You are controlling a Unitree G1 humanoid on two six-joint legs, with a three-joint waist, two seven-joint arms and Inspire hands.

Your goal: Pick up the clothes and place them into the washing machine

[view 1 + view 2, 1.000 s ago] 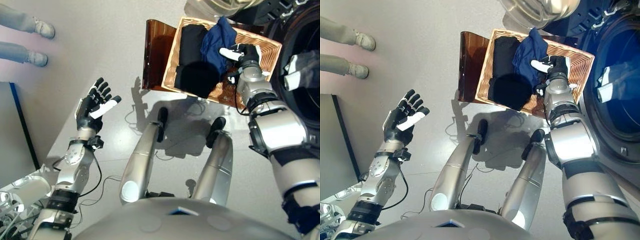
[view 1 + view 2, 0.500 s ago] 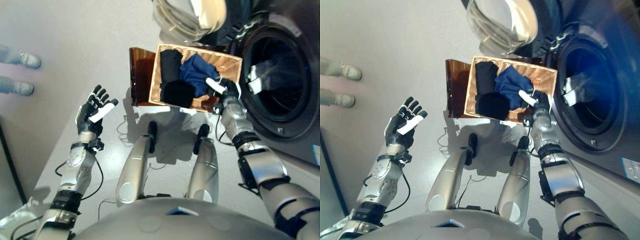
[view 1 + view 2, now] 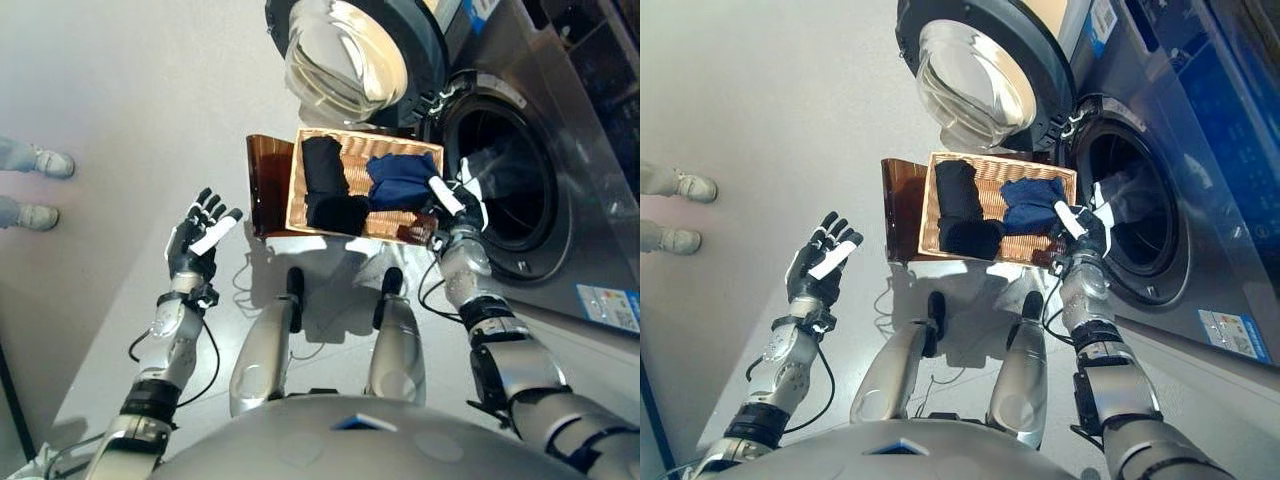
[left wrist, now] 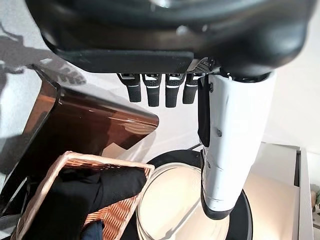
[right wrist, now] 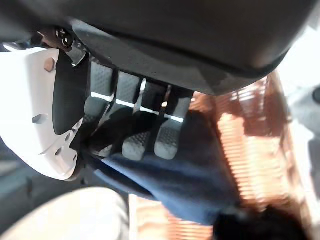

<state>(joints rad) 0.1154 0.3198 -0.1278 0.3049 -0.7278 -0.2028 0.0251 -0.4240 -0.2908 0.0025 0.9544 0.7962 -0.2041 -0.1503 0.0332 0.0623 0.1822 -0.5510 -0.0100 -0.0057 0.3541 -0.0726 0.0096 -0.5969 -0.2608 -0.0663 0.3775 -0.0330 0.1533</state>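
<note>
Navy garment (image 3: 1032,203), pinched by the right hand (image 3: 1087,232) at the wicker basket's (image 3: 998,172) drum-side edge (left hand (image 3: 818,270) spread, empty), could be snagged on the rim or dropped.

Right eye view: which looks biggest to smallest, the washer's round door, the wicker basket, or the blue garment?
1. Round door
2. Wicker basket, not much smaller
3. Blue garment, held by the right hand

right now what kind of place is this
Likely a laundry area: a front-loading washing machine with its door swung open, and a wicker basket of dark clothes on a brown stand.
</note>
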